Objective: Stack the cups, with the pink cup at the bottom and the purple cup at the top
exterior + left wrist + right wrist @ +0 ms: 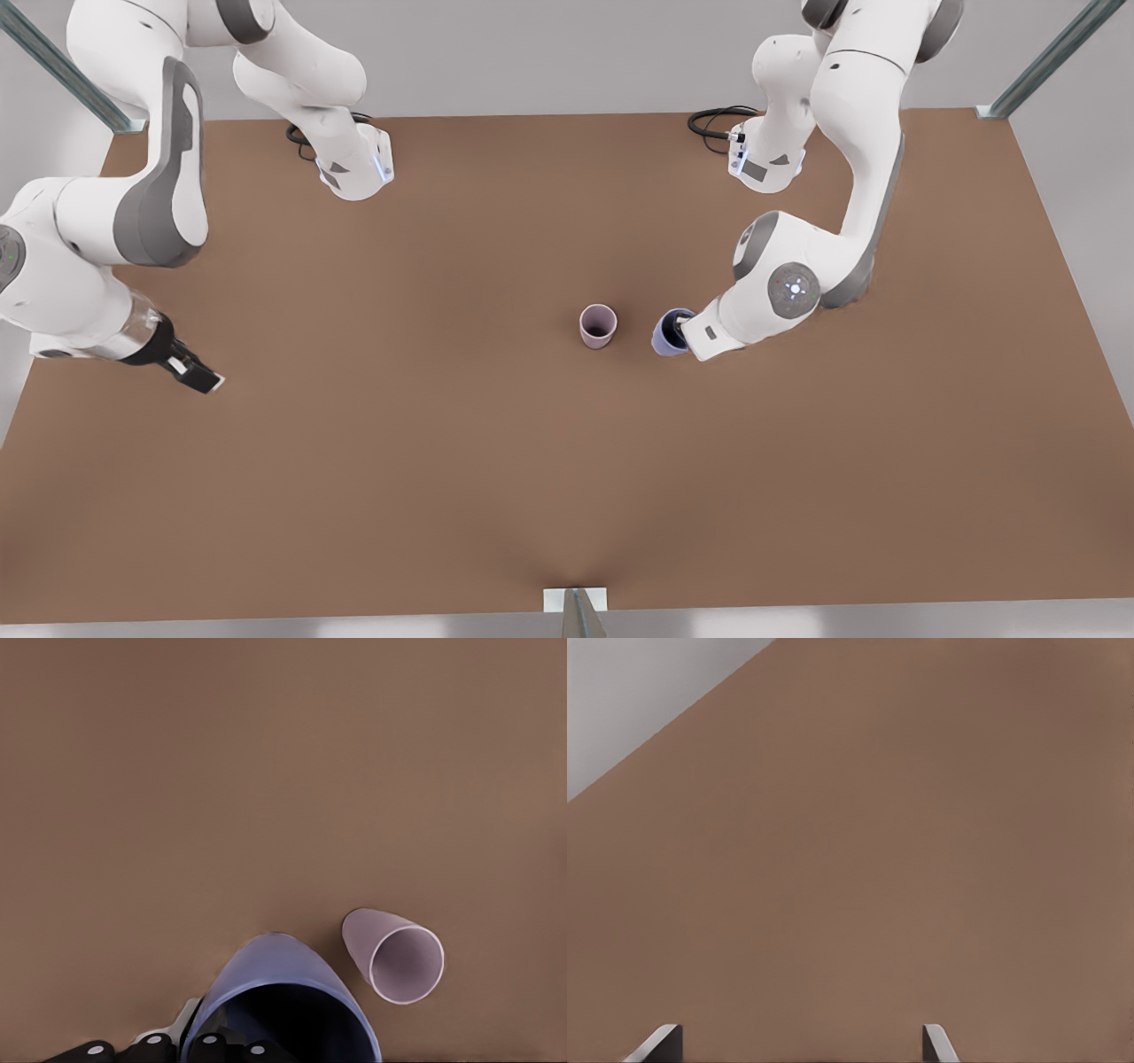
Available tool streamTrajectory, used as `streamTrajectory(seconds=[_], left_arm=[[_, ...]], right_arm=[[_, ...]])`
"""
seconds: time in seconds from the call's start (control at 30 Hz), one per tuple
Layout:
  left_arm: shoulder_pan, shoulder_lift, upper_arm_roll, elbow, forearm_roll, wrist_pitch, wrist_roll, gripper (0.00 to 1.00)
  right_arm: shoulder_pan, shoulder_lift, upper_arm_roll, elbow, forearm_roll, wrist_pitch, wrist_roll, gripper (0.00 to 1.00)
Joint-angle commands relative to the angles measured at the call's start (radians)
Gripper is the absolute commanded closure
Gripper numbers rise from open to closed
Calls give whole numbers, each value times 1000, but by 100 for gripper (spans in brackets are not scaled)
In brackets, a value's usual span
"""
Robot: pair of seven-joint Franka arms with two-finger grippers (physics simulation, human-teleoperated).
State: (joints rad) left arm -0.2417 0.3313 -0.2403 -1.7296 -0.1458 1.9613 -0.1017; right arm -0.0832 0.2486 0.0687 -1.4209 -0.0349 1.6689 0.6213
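Note:
The pink cup [598, 325] stands upright near the table's middle; the left wrist view shows its open mouth [399, 961]. Just to the front view's right of it is the purple cup [664, 337], close to the pink cup but apart from it. My left gripper [682, 335] is shut on the purple cup's [266, 979] wall, one finger inside the rim and one outside [182, 1045]. My right gripper [199, 379] waits far off at the front view's left, open [799, 1043] above bare table.
The brown table [443, 461] spreads wide around the cups. Both arm bases [359, 168] stand at the far edge, with metal frame posts [1045, 62] at the corners. In the right wrist view the table's edge [673, 722] runs close by.

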Motion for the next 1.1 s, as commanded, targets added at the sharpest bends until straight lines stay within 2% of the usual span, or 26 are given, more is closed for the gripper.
streamTrajectory(seconds=[0.0,0.03,0.1,0.27,0.5,0.57,0.7,1.07], left_arm=[[-44,5,-2,12,-6,-58,-506,79],[-57,12,-2,25,-6,-58,-527,79],[-114,58,-4,94,-6,-56,-601,79],[-176,101,-4,134,-8,-48,-656,79],[-192,129,-4,124,-5,-58,-648,79],[-192,137,-2,120,-3,-62,-641,79],[-191,153,0,120,0,-67,-638,79],[-191,180,3,134,-5,-58,-638,79]], right_arm=[[22,0,-4,7,-33,-37,-624,0],[46,6,-35,5,-39,-23,-644,0],[37,24,-35,14,-34,-12,-672,0],[42,21,-32,40,-7,23,-655,0],[42,12,-33,82,15,-14,-646,0],[34,14,-35,157,18,-57,-647,0],[33,24,-35,157,-7,-138,-650,0],[23,26,-41,160,-11,-141,-652,0]])
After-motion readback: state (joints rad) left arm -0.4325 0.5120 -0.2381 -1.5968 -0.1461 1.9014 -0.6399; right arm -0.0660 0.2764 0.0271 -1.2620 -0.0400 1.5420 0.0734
